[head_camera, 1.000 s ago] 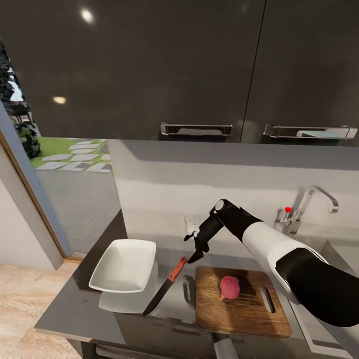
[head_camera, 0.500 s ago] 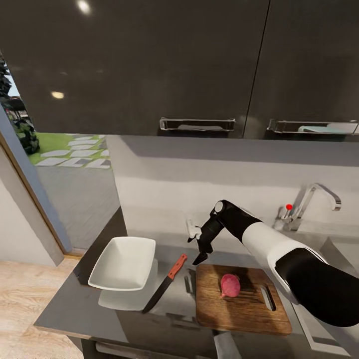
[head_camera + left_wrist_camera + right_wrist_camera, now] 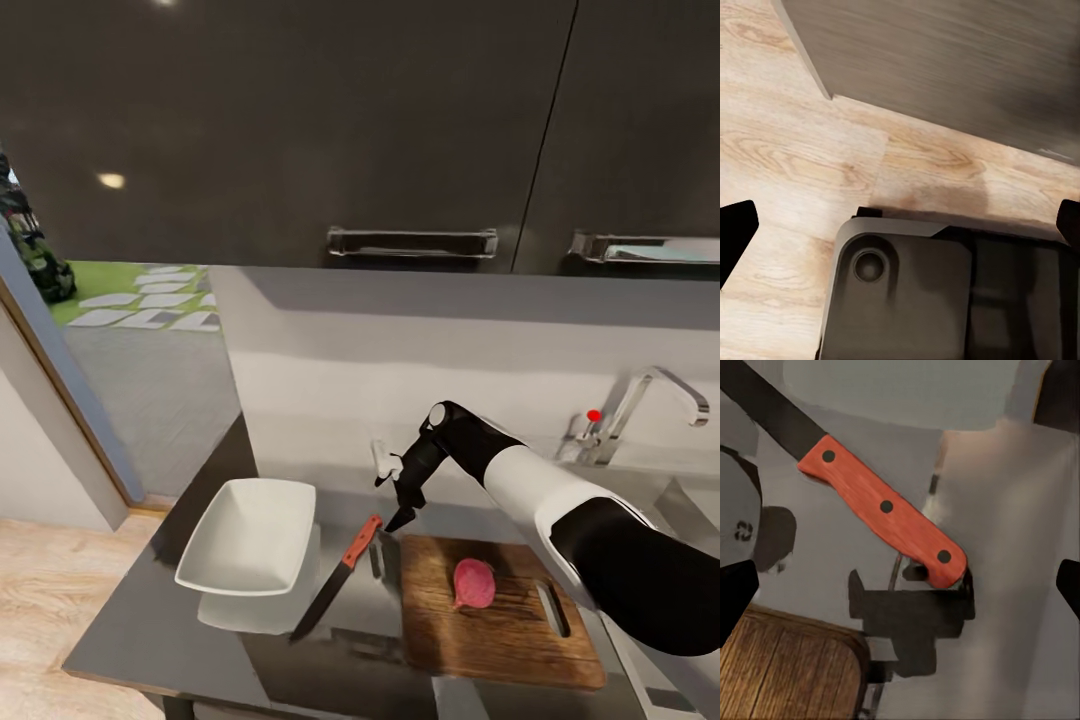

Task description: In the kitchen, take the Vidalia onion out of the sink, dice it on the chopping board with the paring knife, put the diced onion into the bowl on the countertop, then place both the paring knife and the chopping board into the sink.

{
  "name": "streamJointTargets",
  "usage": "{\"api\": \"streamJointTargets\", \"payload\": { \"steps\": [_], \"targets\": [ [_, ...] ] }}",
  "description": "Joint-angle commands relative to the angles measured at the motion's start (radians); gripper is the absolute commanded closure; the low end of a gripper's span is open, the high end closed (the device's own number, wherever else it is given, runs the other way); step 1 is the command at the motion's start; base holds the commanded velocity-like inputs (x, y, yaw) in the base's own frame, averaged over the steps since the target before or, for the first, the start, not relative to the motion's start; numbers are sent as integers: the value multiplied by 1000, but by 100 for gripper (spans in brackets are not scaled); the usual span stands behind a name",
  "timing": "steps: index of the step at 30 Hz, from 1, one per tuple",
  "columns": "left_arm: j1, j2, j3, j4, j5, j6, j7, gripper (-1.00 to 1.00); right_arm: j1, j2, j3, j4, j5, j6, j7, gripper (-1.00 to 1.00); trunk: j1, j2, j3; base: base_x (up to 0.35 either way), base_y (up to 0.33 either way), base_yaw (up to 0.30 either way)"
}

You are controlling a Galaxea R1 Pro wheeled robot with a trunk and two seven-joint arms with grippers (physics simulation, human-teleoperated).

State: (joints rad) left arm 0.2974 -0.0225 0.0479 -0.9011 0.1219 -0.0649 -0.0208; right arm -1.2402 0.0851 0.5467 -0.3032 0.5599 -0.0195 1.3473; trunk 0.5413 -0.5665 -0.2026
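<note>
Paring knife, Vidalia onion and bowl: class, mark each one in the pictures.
paring knife (image 3: 358, 548), head view, on its red-orange handle.
Vidalia onion (image 3: 474, 583), head view, middle of the bulb.
bowl (image 3: 250, 534), head view, its white inside.

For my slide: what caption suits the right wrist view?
Open right end effector above the paring knife beside the chopping board.

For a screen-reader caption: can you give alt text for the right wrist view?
A paring knife with a red-orange, three-riveted handle and dark blade lies on the smooth grey countertop beneath the open right gripper. A corner of the dark brown wooden chopping board sits nearby.
</note>
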Motion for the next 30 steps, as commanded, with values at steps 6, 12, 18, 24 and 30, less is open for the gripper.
{"api": "streamJointTargets", "payload": {
  "steps": [6,12,18,24,30],
  "targets": [
    [0,-1,1,0,10,-1,-2,-100,-1,4,-2,-1,6,-1,3,-100,1,-2,-11,145,113,0],
    [0,-1,1,3,10,-1,-2,-100,-1,5,-2,-1,5,-1,3,-100,1,-2,-21,35,28,0],
    [0,-1,1,4,10,-1,-2,-100,-1,8,-2,0,4,-1,3,-100,1,-2,-31,5,4,0],
    [0,-1,1,4,10,-1,-2,-100,0,15,-2,2,3,-2,9,-100,1,-2,-41,0,0,0],
    [0,-1,1,5,10,-1,-2,-100,1,17,-2,11,3,-2,9,-100,1,-2,-51,0,0,0]
  ]
}}
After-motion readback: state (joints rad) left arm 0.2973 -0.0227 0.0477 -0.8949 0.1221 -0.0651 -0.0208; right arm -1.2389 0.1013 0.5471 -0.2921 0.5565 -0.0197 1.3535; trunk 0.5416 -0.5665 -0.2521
